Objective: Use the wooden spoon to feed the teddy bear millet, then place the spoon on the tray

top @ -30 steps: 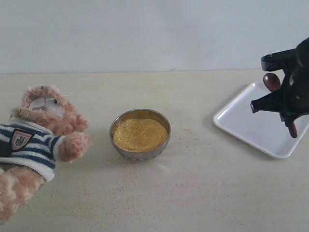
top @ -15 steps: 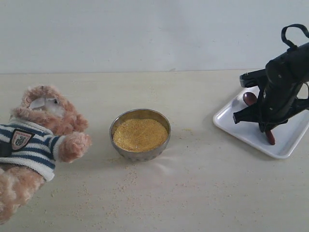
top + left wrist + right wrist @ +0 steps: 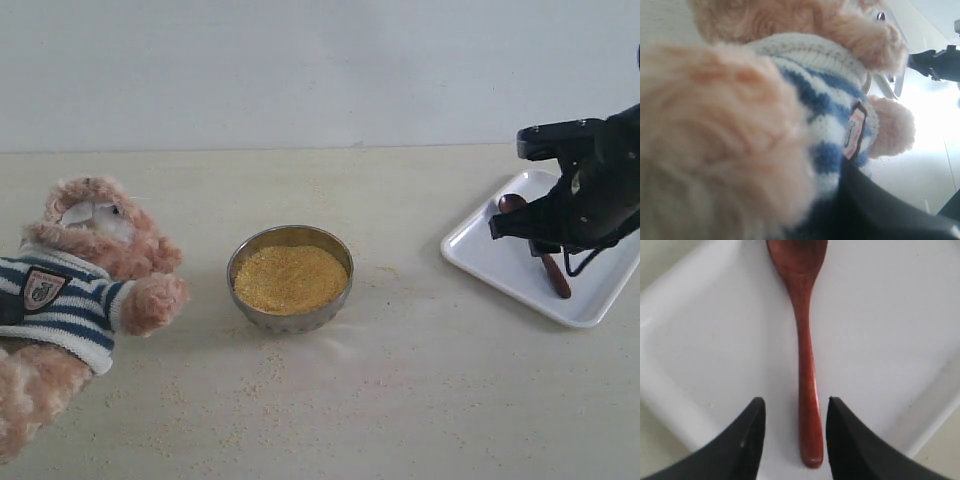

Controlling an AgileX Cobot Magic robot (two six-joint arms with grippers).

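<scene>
Finishing the last step: wooden spoon [image 3: 805,355] lies on the tray [image 3: 900,340], right gripper [image 3: 795,405] jaws apart astride its handle; next, lift clear. Left gripper [image 3: 880,210]: cannot tell

A steel bowl [image 3: 290,322] stands on the pale table [image 3: 430,400] before a white wall [image 3: 300,70].
</scene>
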